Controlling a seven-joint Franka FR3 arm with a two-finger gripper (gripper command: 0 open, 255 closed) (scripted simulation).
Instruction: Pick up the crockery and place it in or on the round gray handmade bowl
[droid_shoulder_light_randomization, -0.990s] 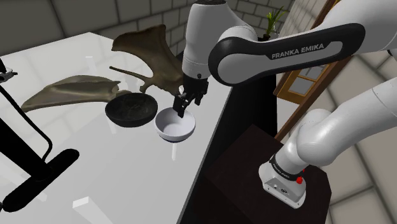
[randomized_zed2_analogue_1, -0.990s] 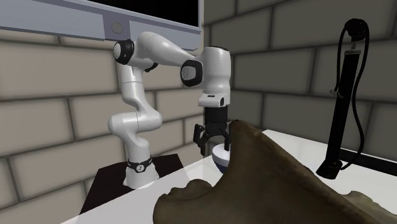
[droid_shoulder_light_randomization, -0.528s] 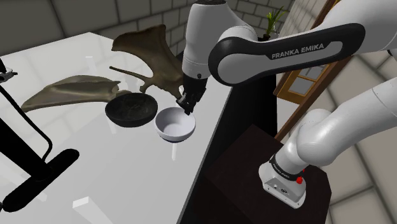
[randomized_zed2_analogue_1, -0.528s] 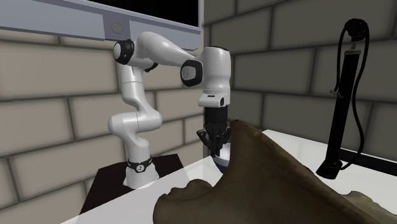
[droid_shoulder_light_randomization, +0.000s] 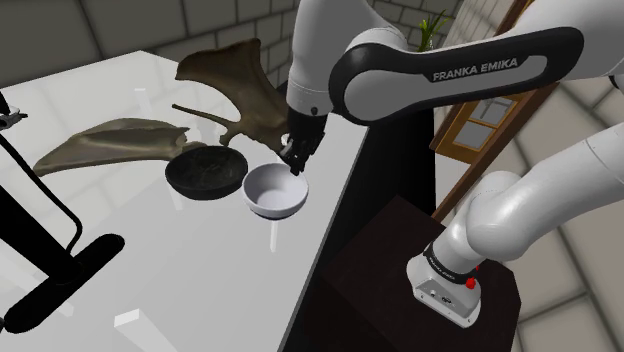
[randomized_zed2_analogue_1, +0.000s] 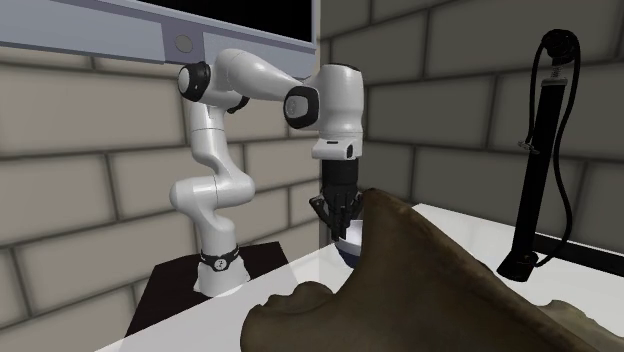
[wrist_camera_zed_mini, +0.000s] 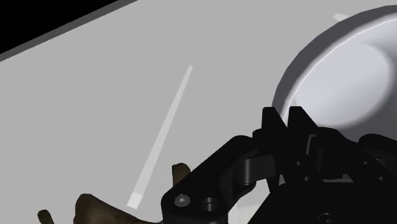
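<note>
Arm raised slightly; jaws nearly together, pinching white bowl (droid_shoulder_light_randomization: 272, 196) rim beside dark bowl (droid_shoulder_light_randomization: 204, 176).

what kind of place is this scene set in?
Probably a room in a house, simulator-rendered: stone-block walls, a grey-framed window, a green plant, and a white table under a white bowl and a dark bowl.

The white arm (droid_shoulder_light_randomization: 530, 195) bends up from the shoulder view's lower right and reaches left, its wrist pointing straight down. Its black gripper (droid_shoulder_light_randomization: 293, 166) pinches the rim of the white bowl (droid_shoulder_light_randomization: 272, 195), fingers nearly together.
</note>
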